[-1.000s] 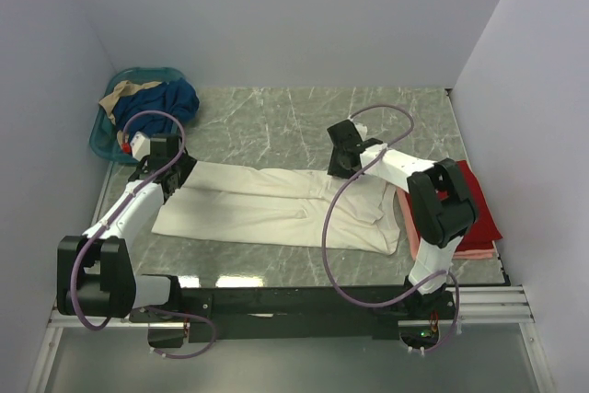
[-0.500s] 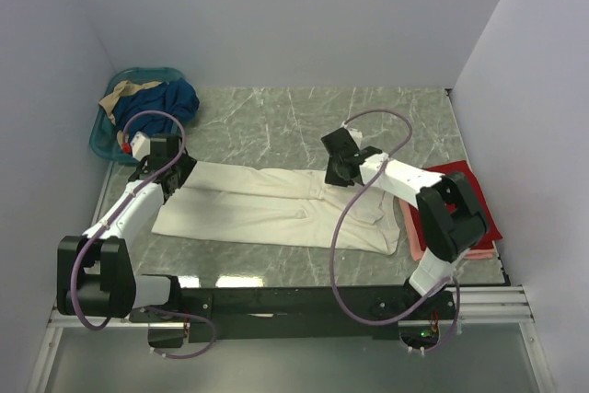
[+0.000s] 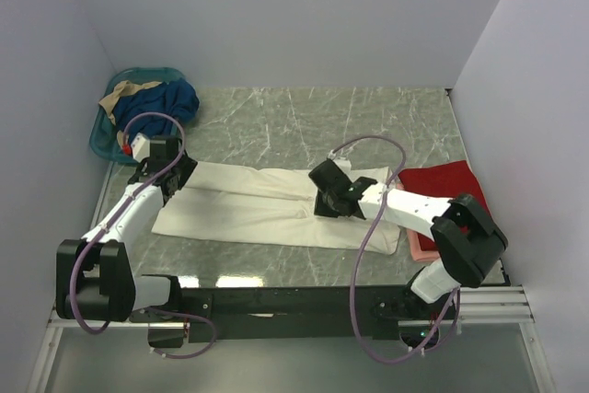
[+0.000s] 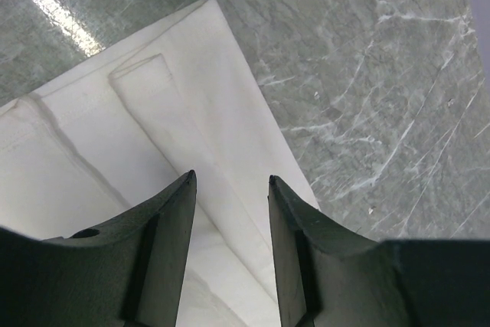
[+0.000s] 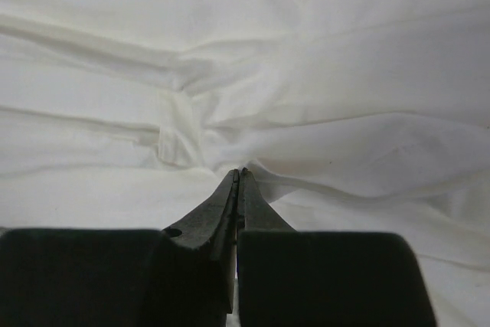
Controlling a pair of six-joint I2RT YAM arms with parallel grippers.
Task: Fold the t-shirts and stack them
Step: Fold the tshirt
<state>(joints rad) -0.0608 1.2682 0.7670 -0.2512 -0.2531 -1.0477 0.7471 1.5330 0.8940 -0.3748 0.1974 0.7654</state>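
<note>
The white tee (image 3: 248,209) lies flat across the middle of the table (image 3: 276,126), folded into a long band running left to right. The left gripper (image 3: 173,174) sits at the band's far left corner; in its wrist view its fingers (image 4: 164,235) stand well apart over the cloth's edge (image 4: 153,112), holding nothing. The right gripper (image 3: 322,202) is down on the tee right of its middle. Its wrist view shows the jaws pressed together, tips at a pucker in the cloth (image 5: 306,74); whether they nip any fabric I cannot tell. The red tee (image 3: 446,186) lies on the pink tee (image 3: 416,248) at the table's right edge, just beside the white one. A basket (image 3: 99,140) of clothes sits in the far left corner
</note>
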